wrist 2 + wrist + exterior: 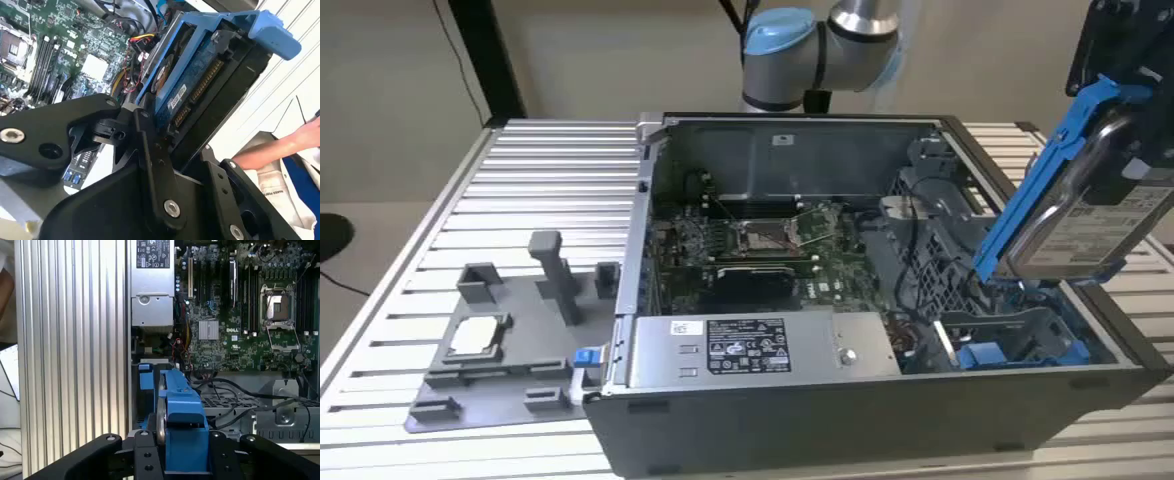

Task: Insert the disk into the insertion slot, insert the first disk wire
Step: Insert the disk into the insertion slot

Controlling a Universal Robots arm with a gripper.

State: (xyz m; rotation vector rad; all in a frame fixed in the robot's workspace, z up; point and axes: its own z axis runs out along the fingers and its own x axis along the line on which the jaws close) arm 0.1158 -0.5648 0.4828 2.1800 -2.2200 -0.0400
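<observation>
The disk point(1083, 222), a silver drive in a bright blue bracket, hangs tilted over the open computer case at the exterior view's right. My gripper point(1125, 110) is shut on it from above. Both wrist views show black fingers point(145, 457) clamping the bracket's sides around the disk point(182, 410), whose connector edge point(200, 82) is exposed. Just below the disk's lower end lies the insertion slot point(1014, 335), a grey cage with blue rails. Black cables point(225, 395) lie over the cage; I cannot tell which is the first disk wire.
A grey power-supply box point(747, 345) sits at the case's front, with the motherboard point(761, 240) behind it. A grey fixture point(507, 340) holding small parts stands on the ribbed table point(547, 190). A person's arm point(280, 147) rests beside the case.
</observation>
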